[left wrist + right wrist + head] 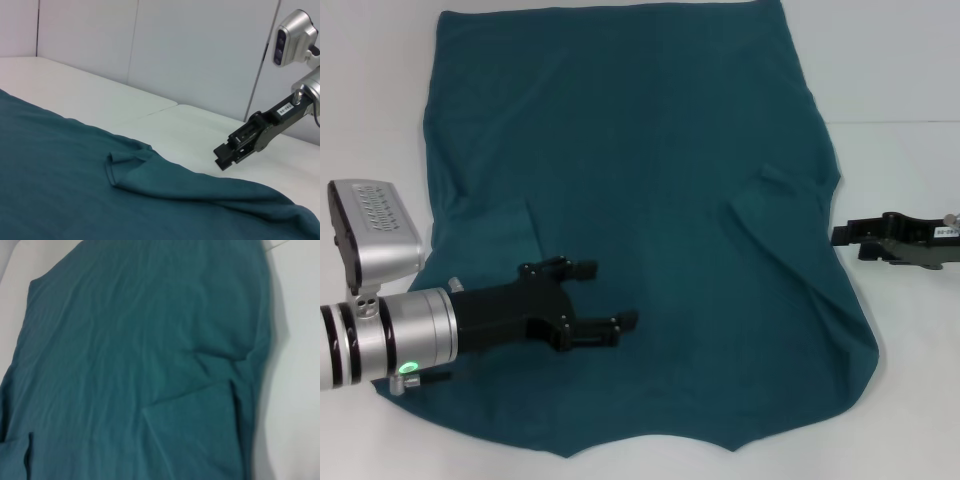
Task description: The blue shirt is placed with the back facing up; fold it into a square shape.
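The blue shirt (pixel 650 200) lies spread on the white table, plain side up, and reaches from the far edge to the near edge. Both sleeves look tucked inward, leaving creases at its left (pixel 525 225) and right (pixel 775 185). My left gripper (pixel 605 295) hovers open over the shirt's near-left part with nothing between its fingers. Past the shirt's right edge my right gripper (pixel 847 240) hangs over bare table, fingers partly open; it also shows in the left wrist view as the right gripper (pixel 225 152). The shirt (pixel 150 365) fills most of the right wrist view.
The white table (pixel 900 150) shows bare to the right of the shirt and in a narrow strip (pixel 370 100) on its left. A pale wall (pixel 150 45) rises behind the table. The shirt's neckline lies close to the table's front edge.
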